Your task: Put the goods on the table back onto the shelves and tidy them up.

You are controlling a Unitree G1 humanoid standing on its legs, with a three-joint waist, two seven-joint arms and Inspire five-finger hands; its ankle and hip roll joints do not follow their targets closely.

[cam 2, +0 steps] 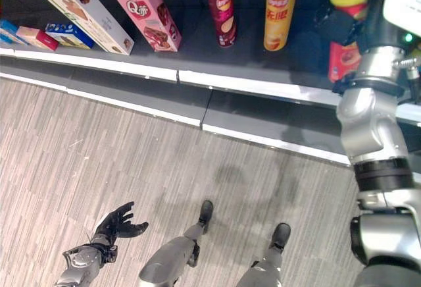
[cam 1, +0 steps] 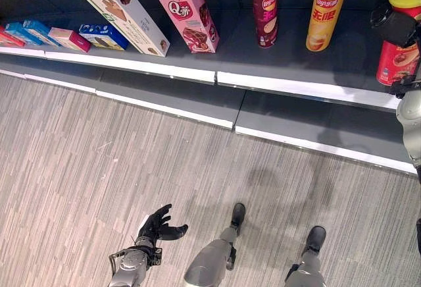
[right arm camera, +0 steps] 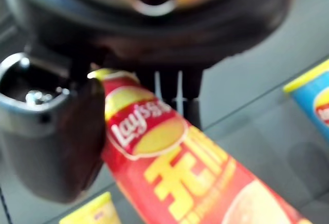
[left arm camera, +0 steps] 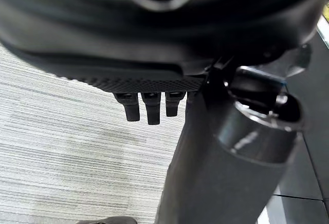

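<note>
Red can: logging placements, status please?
Right hand shut on red can, at the shelf. Left hand open, low over floor. Nothing blocking.

Pale grey, streaked plank-pattern floor (cam 1: 99, 168) runs up to the low dark grey base step with white edging strips (cam 1: 197, 99), which crosses the view on a slant.

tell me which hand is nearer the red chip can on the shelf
Right. The right hand is wrapped around the red chip can at the shelf; the left hand hangs open, low over the floor, far from it.
</note>
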